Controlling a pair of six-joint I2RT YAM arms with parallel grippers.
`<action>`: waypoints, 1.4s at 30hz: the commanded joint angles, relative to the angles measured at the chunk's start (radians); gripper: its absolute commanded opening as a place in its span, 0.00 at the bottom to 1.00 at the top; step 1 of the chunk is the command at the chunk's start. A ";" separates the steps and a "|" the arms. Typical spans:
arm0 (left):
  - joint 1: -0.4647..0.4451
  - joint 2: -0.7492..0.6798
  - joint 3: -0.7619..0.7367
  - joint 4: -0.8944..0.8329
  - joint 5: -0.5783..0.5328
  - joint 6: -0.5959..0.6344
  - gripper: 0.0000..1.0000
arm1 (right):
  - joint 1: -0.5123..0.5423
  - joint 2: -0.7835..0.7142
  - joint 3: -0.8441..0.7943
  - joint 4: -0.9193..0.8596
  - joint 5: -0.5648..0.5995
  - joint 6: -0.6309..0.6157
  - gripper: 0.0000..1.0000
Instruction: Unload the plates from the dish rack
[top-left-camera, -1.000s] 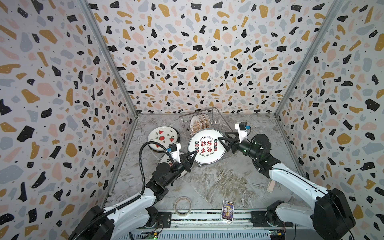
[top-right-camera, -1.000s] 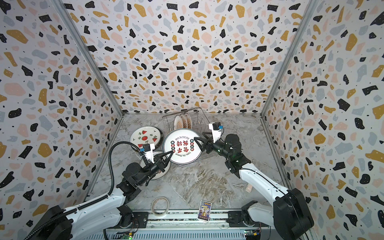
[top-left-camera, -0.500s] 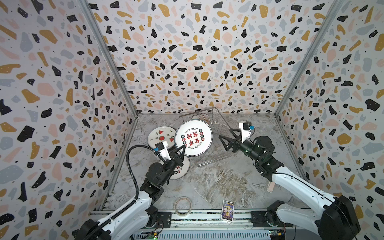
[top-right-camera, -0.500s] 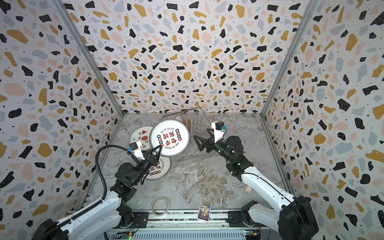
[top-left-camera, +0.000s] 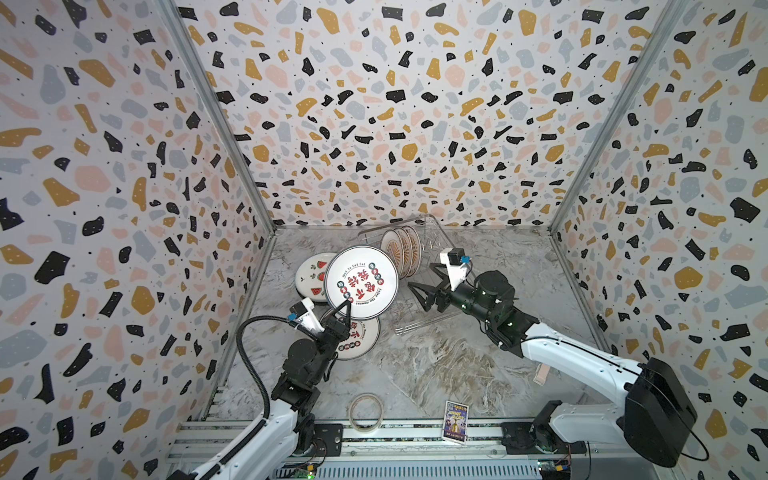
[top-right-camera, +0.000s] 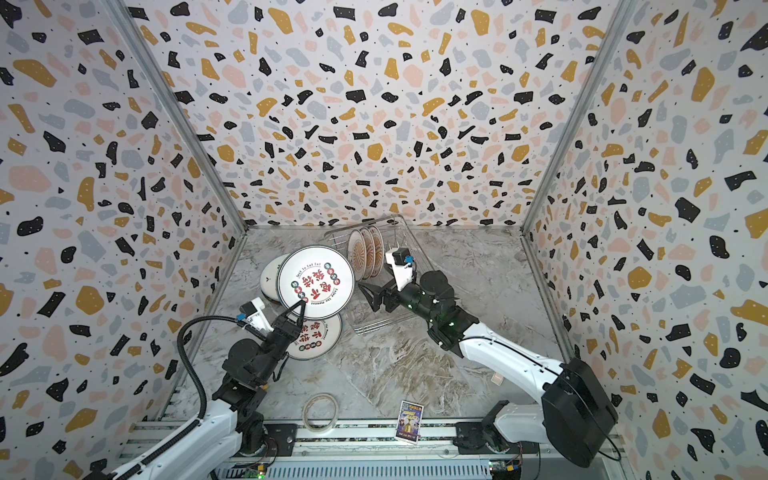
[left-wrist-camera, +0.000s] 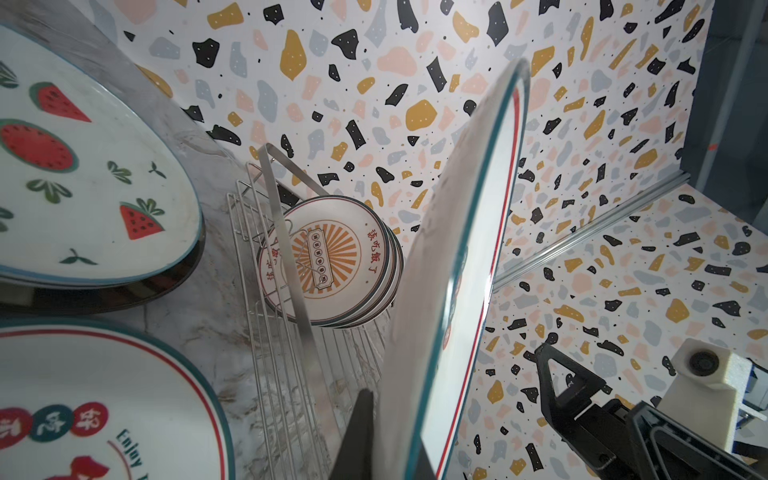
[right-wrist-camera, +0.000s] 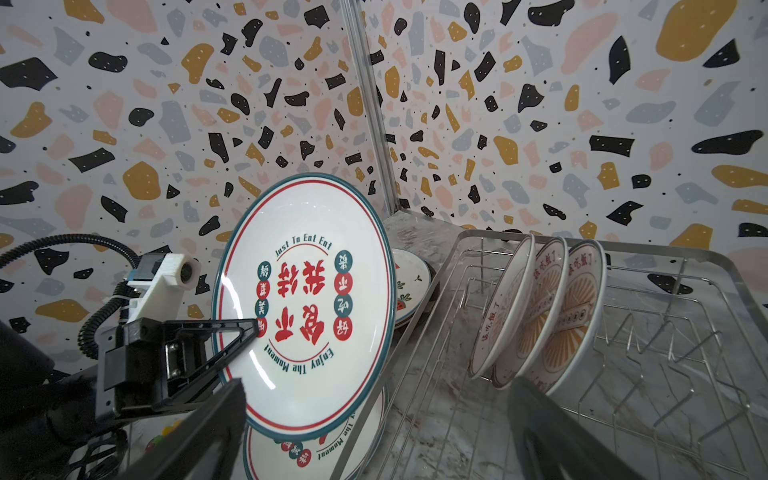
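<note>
Pinching the near rim, your left hand (top-left-camera: 345, 305) holds the red-character plate (top-left-camera: 360, 282) tilted above its twin (top-left-camera: 362, 341) on the table (top-left-camera: 436, 365) — level it, lower gently, then release. Your right hand (top-left-camera: 420, 277) gapes wide, empty, beside the dish rack (top-left-camera: 424, 322) — three sunburst plates (top-left-camera: 399, 251) wait inside.

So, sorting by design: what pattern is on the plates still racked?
The round white racked plates show an orange sunburst with red characters; left wrist view.
</note>
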 joint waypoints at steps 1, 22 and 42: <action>0.021 -0.082 -0.012 0.007 -0.054 -0.063 0.00 | 0.038 0.027 0.067 -0.040 0.019 -0.040 0.99; 0.060 -0.361 -0.005 -0.549 -0.140 -0.220 0.00 | 0.168 0.182 0.180 -0.093 0.066 -0.119 0.99; 0.060 -0.333 -0.015 -0.717 -0.139 -0.311 0.00 | 0.278 0.321 0.295 -0.178 0.127 -0.202 0.99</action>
